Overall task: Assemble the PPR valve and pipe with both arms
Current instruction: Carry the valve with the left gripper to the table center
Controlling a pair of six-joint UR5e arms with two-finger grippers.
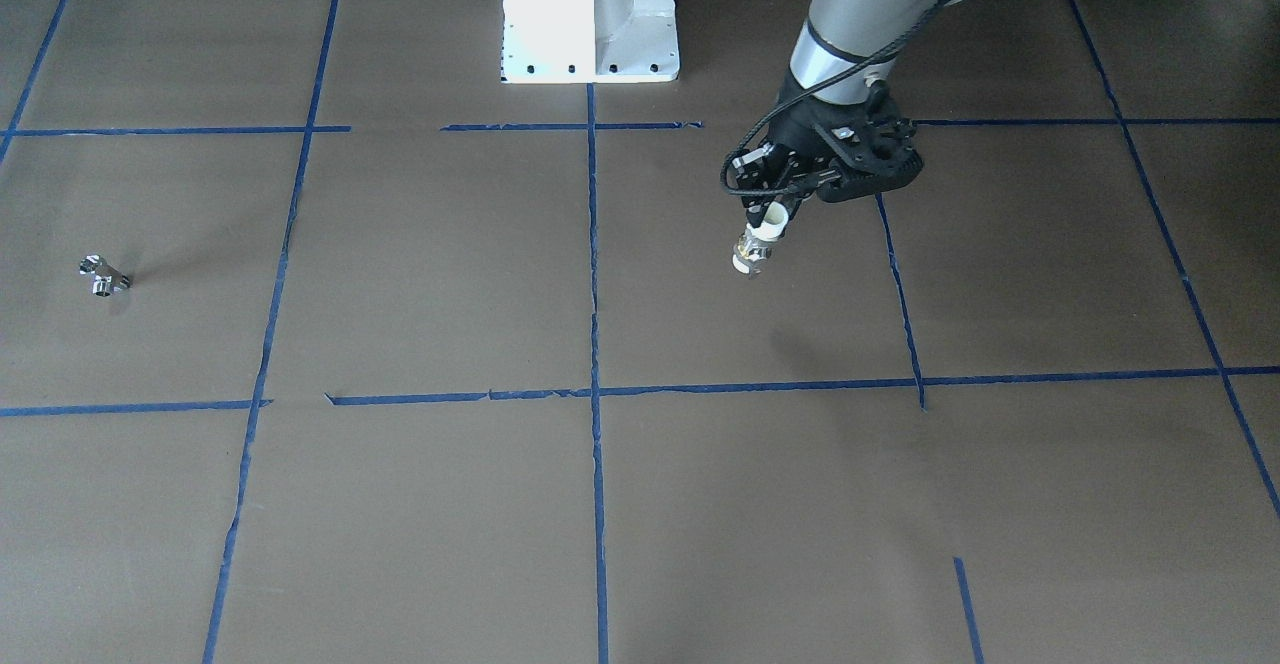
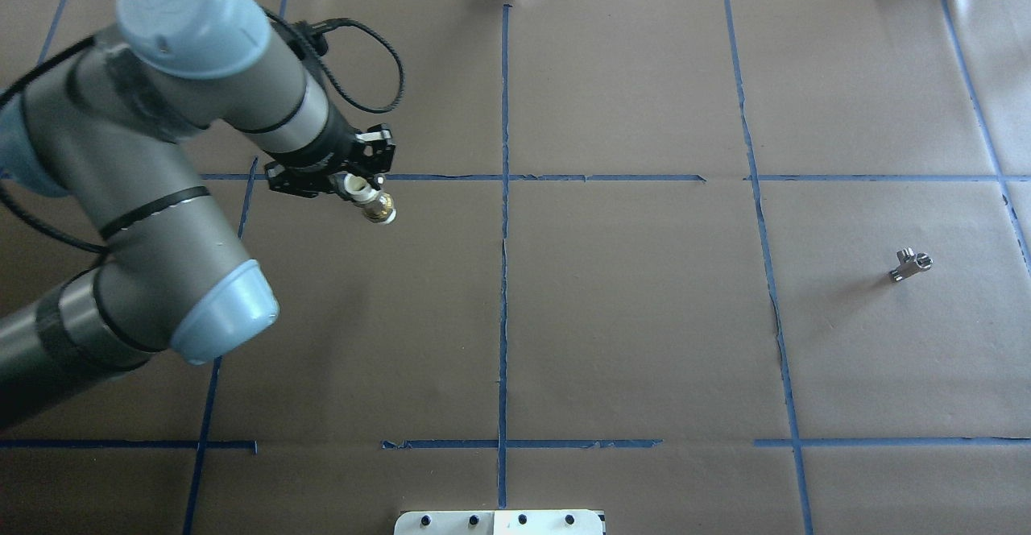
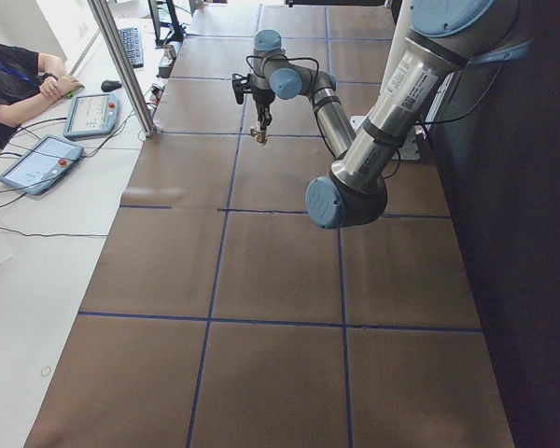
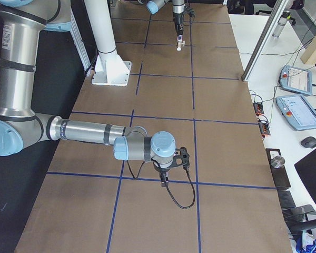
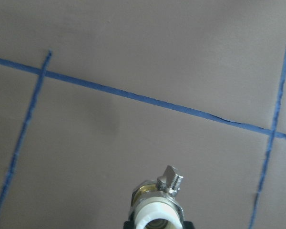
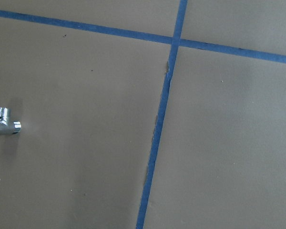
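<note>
Valve, a white plastic end on a brass body with a small metal stem, hangs above the table. The left gripper pinches it by the white end, jaws closed on it. It looks stiff, light and smooth; the plastic collar seems the safest hold, the brass probably slicker. A chrome tee lies well apart on the robot's right half, small and rigid, likely to skid if nudged. Only the left wrist view shows the stem clearly; the right wrist view shows the tee but no fingers. The right gripper shows only in the right side view, low over the table; whether it is open or closed I cannot tell.
</note>
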